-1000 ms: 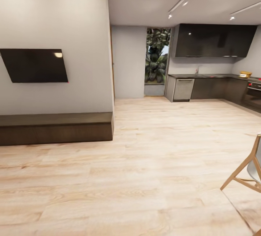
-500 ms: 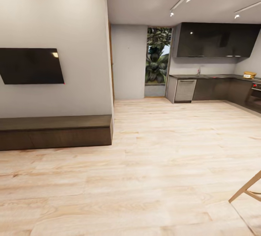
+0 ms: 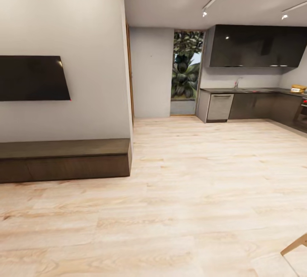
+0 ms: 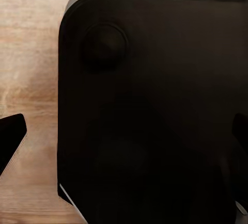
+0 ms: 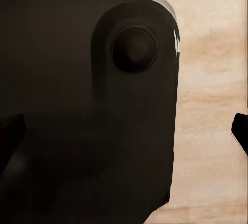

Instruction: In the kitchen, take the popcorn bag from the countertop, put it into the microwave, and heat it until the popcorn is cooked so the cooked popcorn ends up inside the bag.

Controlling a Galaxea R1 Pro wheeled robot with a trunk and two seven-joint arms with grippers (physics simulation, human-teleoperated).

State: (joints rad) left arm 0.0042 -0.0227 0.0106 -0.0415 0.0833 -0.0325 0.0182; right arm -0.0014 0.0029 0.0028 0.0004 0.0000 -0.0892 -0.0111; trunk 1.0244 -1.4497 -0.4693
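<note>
Popcorn bag (image 3: 298, 88): small tan shape, probably the bag, at the far right end of the countertop (image 3: 251, 90), too distant to be sure.
Kitchen: dark cabinets (image 3: 256, 46) beyond the light wood floor (image 3: 192, 183).
Left gripper (image 4: 124, 146): fingertips at both frame edges, jaws wide, holding nothing, over the robot's dark base (image 4: 155, 105).
Right gripper (image 5: 124, 141): same, jaws wide, empty.

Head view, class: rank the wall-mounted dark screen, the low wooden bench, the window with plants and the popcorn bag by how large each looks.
1. Low wooden bench, largest.
2. Dark screen, cut off by the picture's edge.
3. Window.
4. Popcorn bag, smallest.
The bag and window stand far from the camera, so true sizes are unsure.
</note>
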